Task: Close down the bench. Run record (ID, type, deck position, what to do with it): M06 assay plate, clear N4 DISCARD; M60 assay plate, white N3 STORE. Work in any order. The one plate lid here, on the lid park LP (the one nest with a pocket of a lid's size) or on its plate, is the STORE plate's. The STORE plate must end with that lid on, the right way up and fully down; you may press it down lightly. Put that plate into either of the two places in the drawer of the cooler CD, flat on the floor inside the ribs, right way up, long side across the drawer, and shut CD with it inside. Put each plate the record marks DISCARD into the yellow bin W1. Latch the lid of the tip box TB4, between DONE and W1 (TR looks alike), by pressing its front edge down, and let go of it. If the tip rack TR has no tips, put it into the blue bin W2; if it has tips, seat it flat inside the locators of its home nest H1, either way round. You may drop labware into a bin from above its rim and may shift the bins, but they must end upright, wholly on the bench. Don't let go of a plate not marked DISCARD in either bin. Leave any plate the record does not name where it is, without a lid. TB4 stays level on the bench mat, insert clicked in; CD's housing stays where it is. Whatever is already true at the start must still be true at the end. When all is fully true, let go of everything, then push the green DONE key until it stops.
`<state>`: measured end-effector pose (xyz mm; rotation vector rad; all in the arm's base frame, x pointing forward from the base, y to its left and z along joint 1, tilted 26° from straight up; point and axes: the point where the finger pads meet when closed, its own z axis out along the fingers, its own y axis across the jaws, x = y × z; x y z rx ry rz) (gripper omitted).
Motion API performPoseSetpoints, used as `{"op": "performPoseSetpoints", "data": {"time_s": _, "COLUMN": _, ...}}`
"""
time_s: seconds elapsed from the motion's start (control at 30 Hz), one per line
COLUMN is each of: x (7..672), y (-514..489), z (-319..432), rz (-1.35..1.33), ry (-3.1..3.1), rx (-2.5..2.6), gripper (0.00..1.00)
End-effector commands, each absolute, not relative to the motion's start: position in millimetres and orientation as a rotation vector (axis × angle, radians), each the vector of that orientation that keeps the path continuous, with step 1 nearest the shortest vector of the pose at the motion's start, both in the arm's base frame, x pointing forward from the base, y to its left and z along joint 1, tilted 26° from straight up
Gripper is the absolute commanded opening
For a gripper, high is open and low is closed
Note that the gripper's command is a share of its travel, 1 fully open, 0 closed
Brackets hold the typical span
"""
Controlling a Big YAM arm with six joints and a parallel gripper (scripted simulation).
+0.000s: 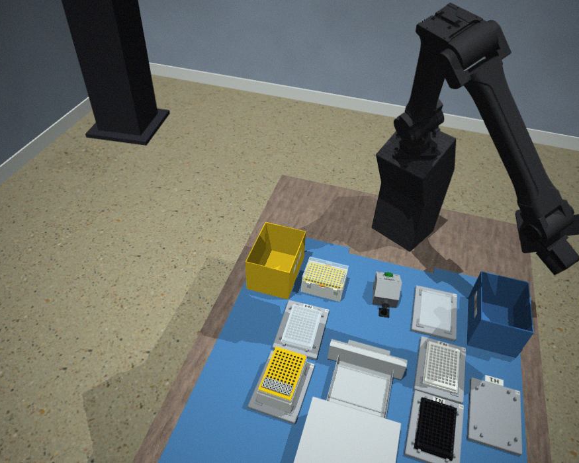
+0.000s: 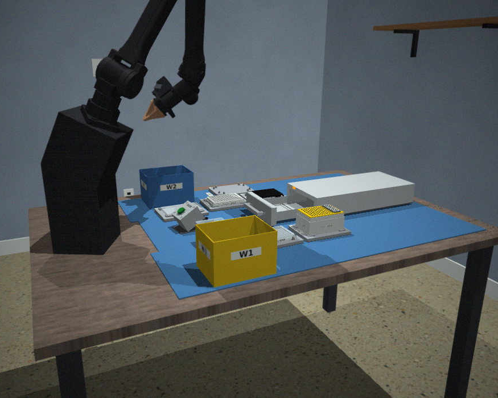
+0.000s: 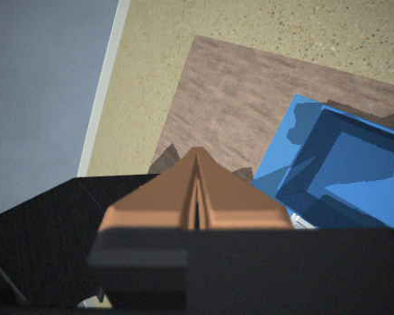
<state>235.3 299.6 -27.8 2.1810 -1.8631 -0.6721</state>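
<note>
The gripper (image 2: 151, 113) hangs high in the upper left of the exterior view, above the blue bin (image 2: 167, 185), fingers closed on nothing. In the top view, the clear plate (image 1: 300, 326) sits left of centre below the tip box (image 1: 324, 278) and yellow bin (image 1: 274, 259). The white plate (image 1: 441, 366) lies lower right, below the lid (image 1: 435, 309). The drawer (image 1: 359, 385) stands open at bottom centre.

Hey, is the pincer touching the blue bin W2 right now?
Apart. The exterior view shows the shut pincer high in the air beside the arm's pedestal, with open wall showing between it and the rim of blue bin W2 well below.
</note>
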Motion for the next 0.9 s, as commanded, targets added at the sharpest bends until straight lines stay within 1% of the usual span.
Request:
{"op": "performPoseSetpoints", "data": {"time_s": 0.0, "x": 255, "y": 290, "z": -18, "rz": -0.639, "ry": -2.001, "rx": 2.131, "gripper": 0.00}}
{"op": "performPoseSetpoints", "data": {"time_s": 0.47, "x": 299, "y": 249, "z": -12, "rz": -0.439, "ry": -2.400, "rx": 1.883, "gripper": 0.00}}
{"op": "performPoseSetpoints", "data": {"time_s": 0.57, "x": 308, "y": 237, "z": -17, "rz": -0.434, "ry": -2.384, "rx": 1.846, "gripper": 0.00}}
{"op": "performPoseSetpoints", "data": {"time_s": 0.87, "x": 332, "y": 211, "z": -4, "rz": -0.313, "ry": -2.639, "rx": 1.681, "gripper": 0.00}}
